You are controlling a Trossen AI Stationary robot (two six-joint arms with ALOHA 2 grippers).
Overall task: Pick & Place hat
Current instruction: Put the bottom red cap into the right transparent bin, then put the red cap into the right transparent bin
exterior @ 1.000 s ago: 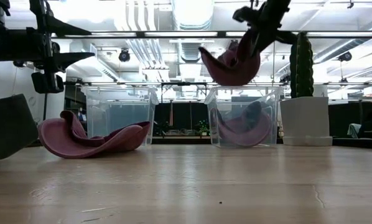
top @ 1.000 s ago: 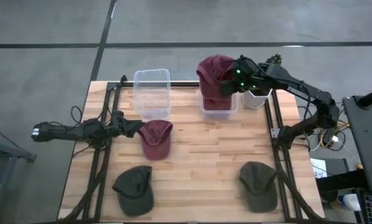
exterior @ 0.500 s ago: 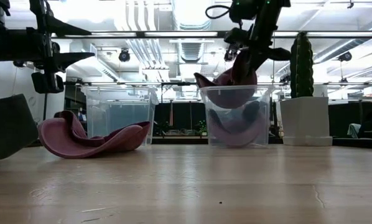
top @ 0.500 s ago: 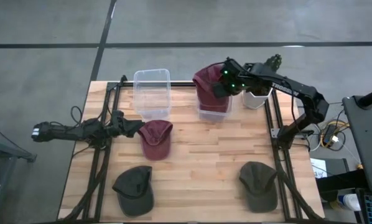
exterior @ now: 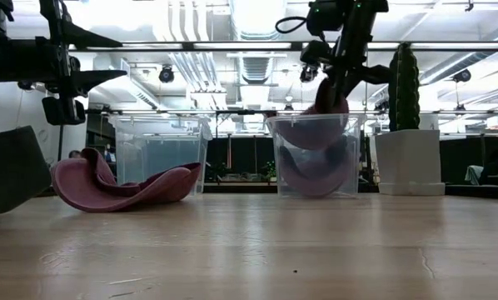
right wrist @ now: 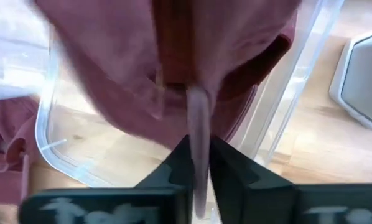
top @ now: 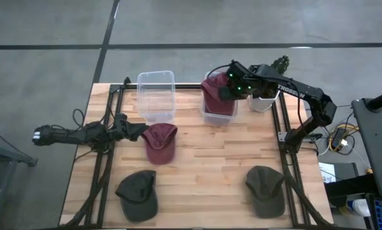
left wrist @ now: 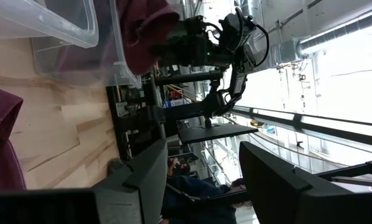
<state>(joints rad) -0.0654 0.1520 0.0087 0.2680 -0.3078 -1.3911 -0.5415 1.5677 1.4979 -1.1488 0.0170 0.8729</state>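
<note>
right gripper (top: 224, 89): over the right clear bin (top: 207, 114) at the far edge of the surface (top: 210, 166); fingers (right wrist: 185, 163) clenched on a fold of the maroon hat (top: 213, 92)
held maroon hat: hangs from the right gripper, lowered partly into the right clear bin; in the low view its bowl (exterior: 309, 133) sits at the bin's rim level, the top part above the rim
right clear bin contents: another maroon hat (exterior: 311, 175) lies at the bottom, seen through the wall in the low view
left gripper (top: 137, 131): raised above the left side of the surface, just beside the loose maroon hat (top: 160, 143); fingers (left wrist: 142, 180) released, spread with a gap, holding nothing
loose maroon hat: lies on the surface in front of the left clear bin (top: 156, 96), brim curled up in the low view (exterior: 120, 183)
left clear bin: near the far edge, left of the right clear bin, apart from it
dark green hats: one at the near left of the surface (top: 137, 193), one at the near right (top: 266, 190), well apart
white pot with cactus (top: 266, 99): just right of the right clear bin, partly under the right arm; cactus stands upright in the low view (exterior: 403, 79)
</note>
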